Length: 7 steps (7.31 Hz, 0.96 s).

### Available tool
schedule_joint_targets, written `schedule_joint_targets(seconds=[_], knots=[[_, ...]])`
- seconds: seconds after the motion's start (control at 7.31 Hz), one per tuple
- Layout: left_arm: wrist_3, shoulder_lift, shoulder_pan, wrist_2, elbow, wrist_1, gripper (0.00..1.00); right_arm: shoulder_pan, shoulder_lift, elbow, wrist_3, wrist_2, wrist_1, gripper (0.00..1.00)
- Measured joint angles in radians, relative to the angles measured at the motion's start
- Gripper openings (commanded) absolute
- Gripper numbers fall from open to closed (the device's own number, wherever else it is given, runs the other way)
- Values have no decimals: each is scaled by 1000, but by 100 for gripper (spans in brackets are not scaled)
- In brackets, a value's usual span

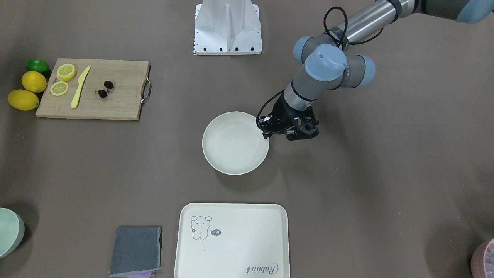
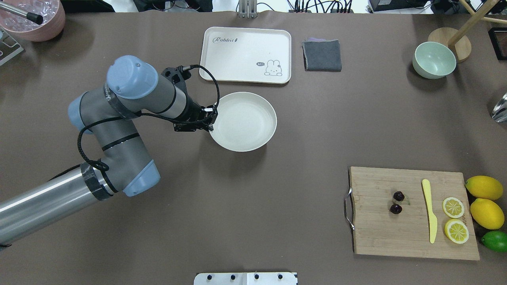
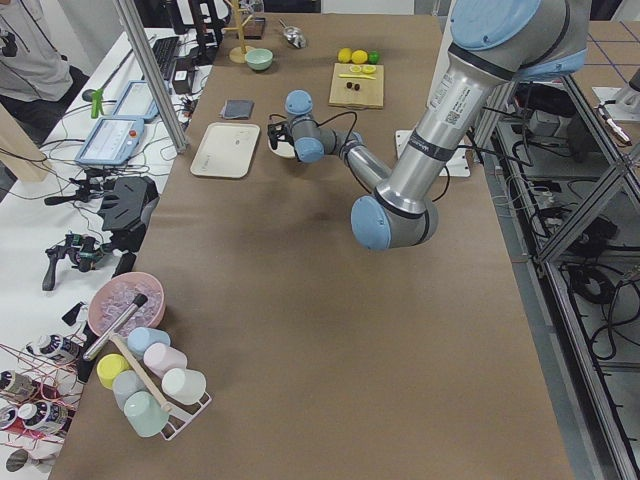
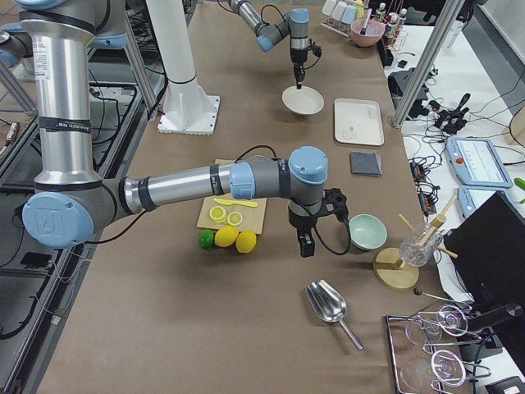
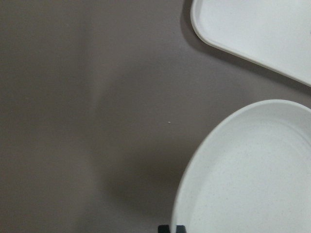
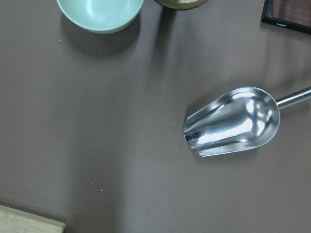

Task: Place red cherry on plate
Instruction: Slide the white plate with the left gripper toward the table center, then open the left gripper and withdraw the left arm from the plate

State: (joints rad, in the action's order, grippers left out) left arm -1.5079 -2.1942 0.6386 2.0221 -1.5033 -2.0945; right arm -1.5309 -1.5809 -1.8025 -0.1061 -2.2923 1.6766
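The red cherry (image 2: 398,196) lies on the bamboo cutting board (image 2: 380,237), on the robot's right part of the table. Its two dark fruits sit close together. In the overhead view the pair's long axis runs roughly from the robot's side toward the far side, only slightly tilted. The thin stems reach off to the side where the yellow knife (image 2: 429,213) lies; the exact way they bend is too fine to tell. The knife lies nearly parallel to the pair, and past it are two lemon slices (image 2: 452,207). Two whole lemons (image 2: 484,187) and a lime (image 2: 495,240) rest on the table just beside that end of the board.

The plate (image 2: 242,121) is held in the air over the middle of the table, well apart from the cherry. The left gripper (image 5: 171,228) points down at the plate's rim on the robot's left side. In the left wrist view its two dark fingertips sit close together, with the plate's rim between them. Beyond the plate are the rabbit tray (image 2: 237,51) and a folded grey cloth (image 2: 322,55).

The right gripper (image 4: 306,246) hangs over the bare table past the lemons, near the pale green bowl (image 2: 433,59) and a metal scoop (image 6: 233,121). Whether its jaws are spread or closed cannot be told.
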Motion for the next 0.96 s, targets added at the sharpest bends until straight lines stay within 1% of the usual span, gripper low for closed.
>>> schedule_joint_targets(seconds=[0.14,0.27,0.41,0.68,0.82,0.96], knots=[[-15,-10,-28,-39,7,-3,0,0,-1,0,0,0,0,100],[-21,-13,-47,-72,12,-5,97,0,-2,0,0,0,0,100],[-19,-13,-59,-92,14,-8,98,0,-3,0,-1,1,0,100],[9,-6,-56,-101,14,-16,98,0,-1,1,0,1,0,100],[25,-2,-41,-86,11,-14,98,0,-1,1,0,1,0,100],[41,15,-9,-40,-1,-11,98,0,-1,2,1,0,0,100]])
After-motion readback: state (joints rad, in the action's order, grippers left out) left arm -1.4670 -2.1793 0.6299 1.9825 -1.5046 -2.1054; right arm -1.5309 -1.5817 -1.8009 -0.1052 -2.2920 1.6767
